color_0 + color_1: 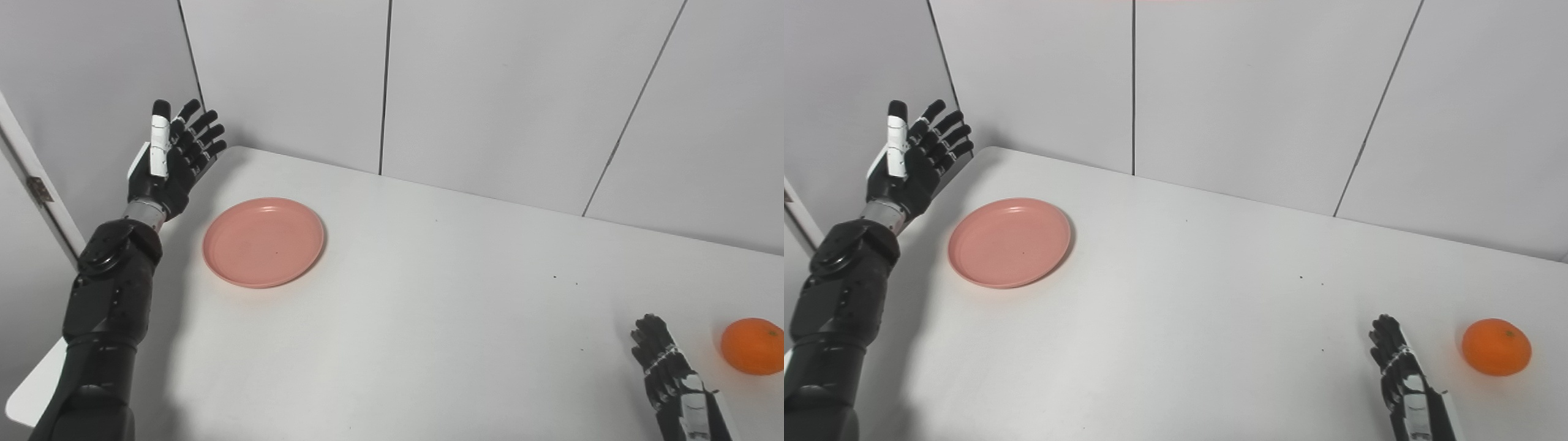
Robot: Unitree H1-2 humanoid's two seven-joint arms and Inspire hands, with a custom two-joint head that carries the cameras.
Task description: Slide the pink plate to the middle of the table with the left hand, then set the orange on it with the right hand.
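The pink plate (263, 241) lies flat and empty on the left part of the white table (429, 306). My left hand (168, 160) is open, fingers spread and pointing up, raised to the left of the plate near the table's far left corner, not touching the plate. The orange (752, 345) sits on the table at the right edge. My right hand (667, 373) is open and empty, low at the bottom right, just left of the orange and apart from it.
Grey wall panels (490, 92) stand right behind the table's far edge. A white door frame with a hinge (38, 188) is at the far left. The table's left front corner (24, 404) shows beside my left arm.
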